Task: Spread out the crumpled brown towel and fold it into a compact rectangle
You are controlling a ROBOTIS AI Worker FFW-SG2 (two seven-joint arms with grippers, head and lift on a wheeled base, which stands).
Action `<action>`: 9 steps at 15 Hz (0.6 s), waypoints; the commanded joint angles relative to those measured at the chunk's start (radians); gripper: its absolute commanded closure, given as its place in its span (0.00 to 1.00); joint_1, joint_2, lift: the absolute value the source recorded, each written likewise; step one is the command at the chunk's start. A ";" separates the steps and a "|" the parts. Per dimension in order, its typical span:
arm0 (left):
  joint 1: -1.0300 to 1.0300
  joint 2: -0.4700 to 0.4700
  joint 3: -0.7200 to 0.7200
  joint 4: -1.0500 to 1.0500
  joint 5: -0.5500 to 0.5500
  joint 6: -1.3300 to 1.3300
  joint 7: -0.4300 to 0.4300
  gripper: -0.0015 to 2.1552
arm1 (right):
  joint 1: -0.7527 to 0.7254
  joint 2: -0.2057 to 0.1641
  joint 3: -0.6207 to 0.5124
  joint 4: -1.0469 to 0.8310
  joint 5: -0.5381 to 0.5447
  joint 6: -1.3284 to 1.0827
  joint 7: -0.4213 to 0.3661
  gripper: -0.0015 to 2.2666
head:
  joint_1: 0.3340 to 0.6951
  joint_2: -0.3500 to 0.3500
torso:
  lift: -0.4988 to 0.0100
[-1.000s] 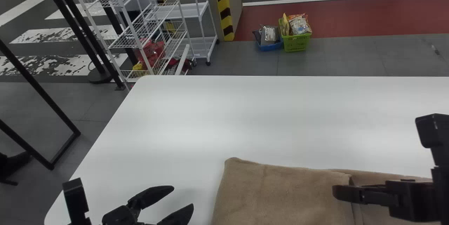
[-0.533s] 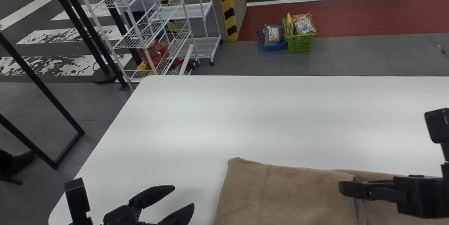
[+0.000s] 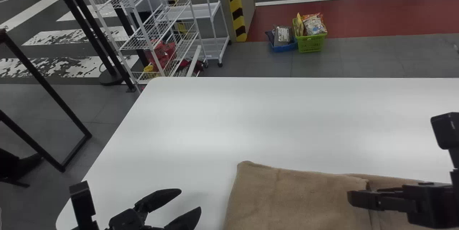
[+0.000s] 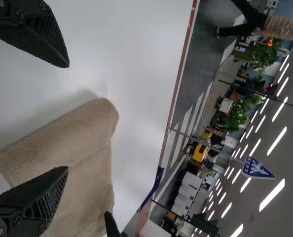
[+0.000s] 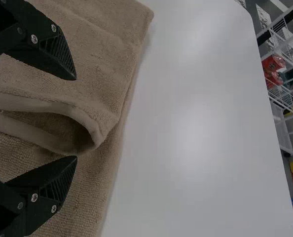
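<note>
- Shifted slightly toward the right of the head view since the earlier frames: the brown towel (image 3: 287, 197), the tabletop (image 3: 269, 122) and the green basket (image 3: 311, 43) on the floor beyond. All go the same way, which suggests a changed viewpoint rather than a dragged cloth.
- Right claw (image 5: 76, 117), at the right edge of the head view, sits a touch lower in the frame than half a second ago. Its place over the upper layer's edge is much the same.
- Condition of right claw: open, fingers well parted, nothing gripped. In the right wrist view a rounded, gaping fold (image 5: 57, 107) shows in line with the space between them; contact cannot be confirmed.
- Left claw (image 3: 190, 199), lower left of the head view, is open and empty, over bare tabletop beside the towel.
- Towel location: bottom of the head view, centre to right, flat overall. One part lies doubled over another, and the under layer runs on toward the right edge. Its outline is little altered.
- Assessment: spreading appears finished and folding under way, though no fresh fold shows in this interval.
- Next, probably, the right claw should close on the raised fold or tidy it. Risk: pinching both layers and pulling the doubled part askew.
</note>
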 commanded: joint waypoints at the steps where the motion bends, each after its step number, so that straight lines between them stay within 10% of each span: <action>1: 0.000 -0.003 0.000 0.000 0.000 0.000 0.000 0.03 | 0.023 0.001 -0.013 -0.023 0.025 0.002 0.020 0.13 | 1.00 0.91 | 0.73; 9: -0.005 -0.003 0.002 0.008 0.002 0.000 -0.008 0.03 | 0.028 0.001 0.019 -0.009 0.033 0.002 0.020 0.13 | 1.00 0.92 | 0.73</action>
